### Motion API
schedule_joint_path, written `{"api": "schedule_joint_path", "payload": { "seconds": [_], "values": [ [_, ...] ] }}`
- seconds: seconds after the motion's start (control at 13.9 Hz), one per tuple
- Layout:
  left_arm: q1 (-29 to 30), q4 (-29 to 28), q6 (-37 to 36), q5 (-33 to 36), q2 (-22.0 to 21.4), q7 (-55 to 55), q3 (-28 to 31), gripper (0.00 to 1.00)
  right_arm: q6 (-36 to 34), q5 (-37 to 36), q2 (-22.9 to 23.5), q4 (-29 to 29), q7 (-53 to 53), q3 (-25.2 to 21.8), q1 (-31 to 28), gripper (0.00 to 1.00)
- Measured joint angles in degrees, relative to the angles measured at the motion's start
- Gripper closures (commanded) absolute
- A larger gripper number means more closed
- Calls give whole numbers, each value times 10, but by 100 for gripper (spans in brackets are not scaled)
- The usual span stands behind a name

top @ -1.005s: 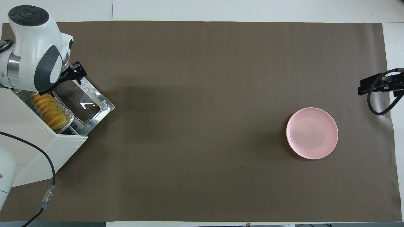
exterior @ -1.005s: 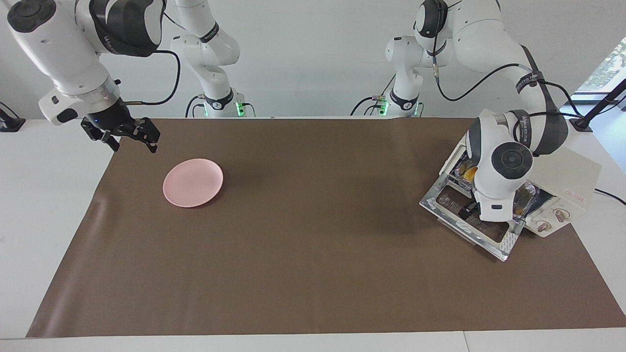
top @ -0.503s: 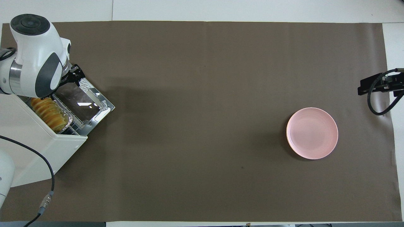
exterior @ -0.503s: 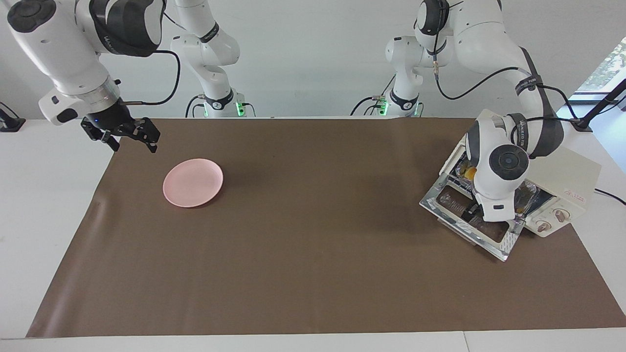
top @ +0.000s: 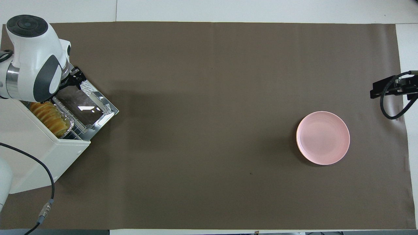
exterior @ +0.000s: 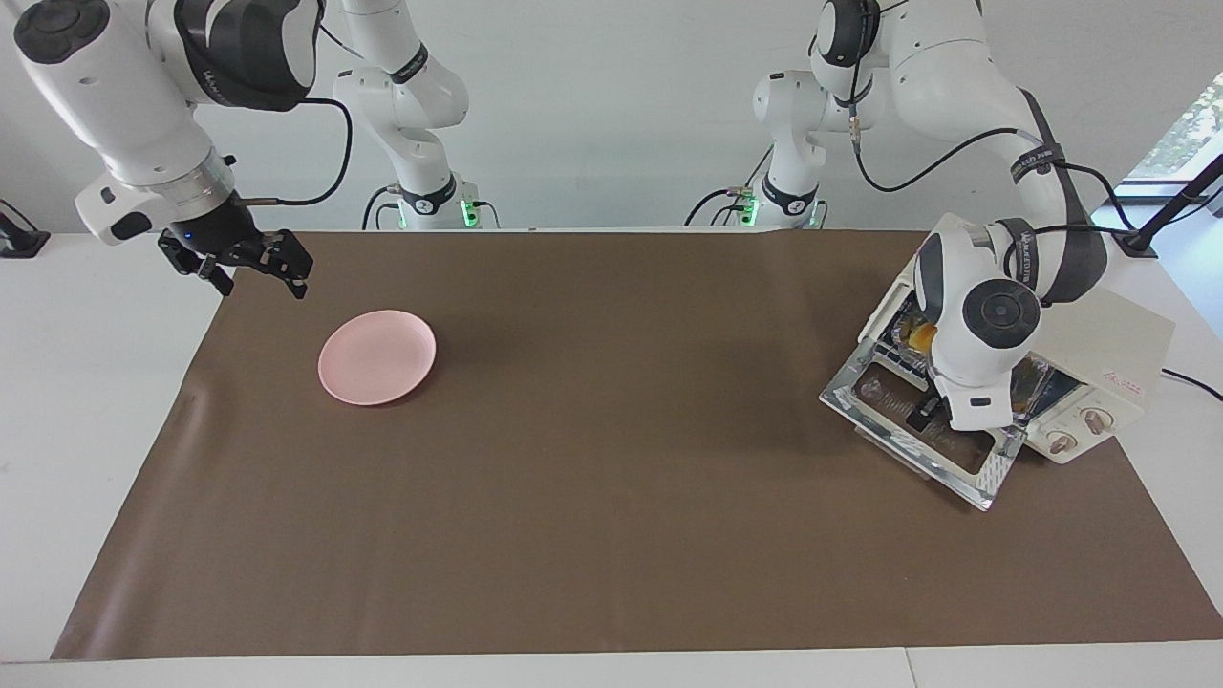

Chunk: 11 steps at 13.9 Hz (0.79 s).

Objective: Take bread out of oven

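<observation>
The cream-white oven (exterior: 1108, 344) stands at the left arm's end of the table, also in the overhead view (top: 29, 153). Its glass door (top: 85, 106) lies dropped open. The ridged yellow-orange bread (top: 49, 117) rests in a silver foil tray (top: 70, 125) on the wire rack just inside the oven mouth. In the facing view only a small orange part of the bread (exterior: 919, 336) shows beside the arm's wrist. My left gripper (top: 74, 77) is low over the open door (exterior: 874, 392), close to the oven mouth, largely hidden by its wrist (exterior: 925, 413). My right gripper (exterior: 250, 272) waits, open and empty.
A round pink plate (exterior: 376, 356) lies on the brown mat toward the right arm's end of the table, also in the overhead view (top: 322, 137). The right gripper (top: 380, 89) hangs over the mat's edge near the plate. The oven's cable trails off the table's edge.
The left gripper has shifted a little over the open door toward the oven mouth. The right arm has not moved.
</observation>
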Motion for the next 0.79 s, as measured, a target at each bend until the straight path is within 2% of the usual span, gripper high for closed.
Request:
{"api": "schedule_joint_path", "payload": {
  "seconds": [0.79],
  "values": [
    [14, -4, -4, 1, -3, 0, 2, 0, 0, 0, 0, 0, 0, 0, 0, 0]
  ]
}}
